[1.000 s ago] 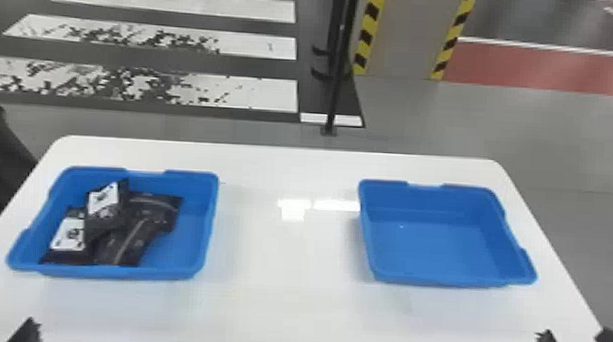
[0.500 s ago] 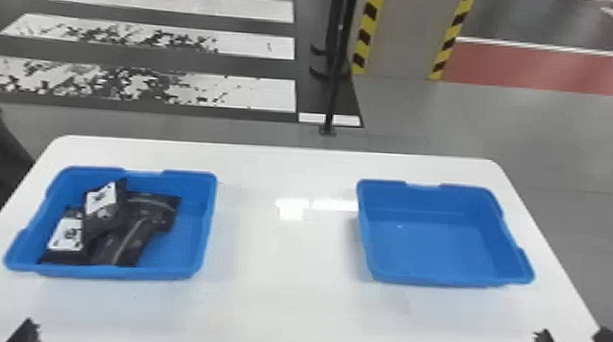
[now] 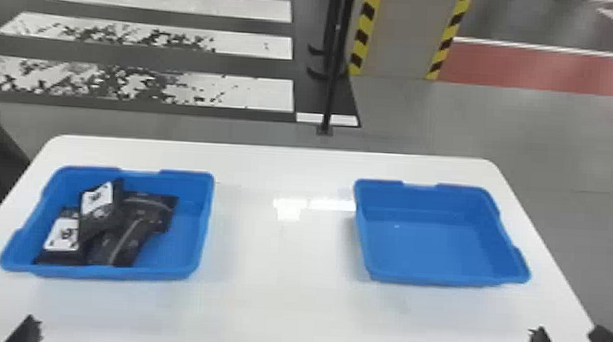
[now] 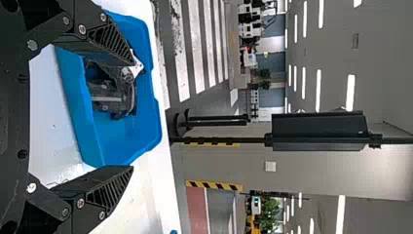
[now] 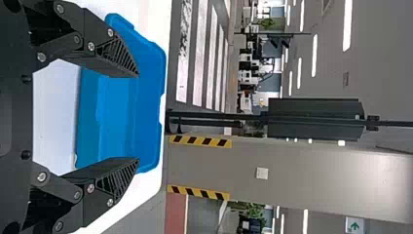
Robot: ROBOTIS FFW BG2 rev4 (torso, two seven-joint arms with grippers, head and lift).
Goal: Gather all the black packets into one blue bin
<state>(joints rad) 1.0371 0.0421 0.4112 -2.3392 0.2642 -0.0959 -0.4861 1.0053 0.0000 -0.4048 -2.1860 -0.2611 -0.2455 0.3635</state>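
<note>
packets (image 3: pixel 129 239), black, at least 4 visible, all in l. bin (image 3: pixel 115 274) on white table (image 3: pixel 273 301), overlapping in a loose heap. one w/ a white label (image 3: pixel 63 233) lies at bin's near l. part; another labelled pkt (image 3: pixel 100 215) sits tilted on top of the heap, toward the far side. two more show grey stripes: one near the front wall (image 3: pixel 124 246), other behind it & a bit to the r. (image 3: pixel 160 210). r. part of l. bin's blue floor shows beside the pile. r. bin (image 3: pixel 445 280), same blue & similar shape, stands well apart at table's r. side, upright, bare inside apart from a tiny bright speck. l. gripper (image 3: pixel 27 329) is at table's near l. edge, this side of l. bin; l. wrist view has its jaws spread wide, nothing gripped, w/ bin & pkts seen beyond. r. gripper (image 3: pixel 567 329) is at near r. corner, this side of r. bin; jaws wide apart too, nothing btwn them, & r. wrist view has r. bin beyond the fingers. bg: black post (image 3: pixel 328 99), pillar (image 3: pixel 403 33) w/ yellow/black edging, white-striped floor (image 3: pixel 139 86) past table's far edge.
</note>
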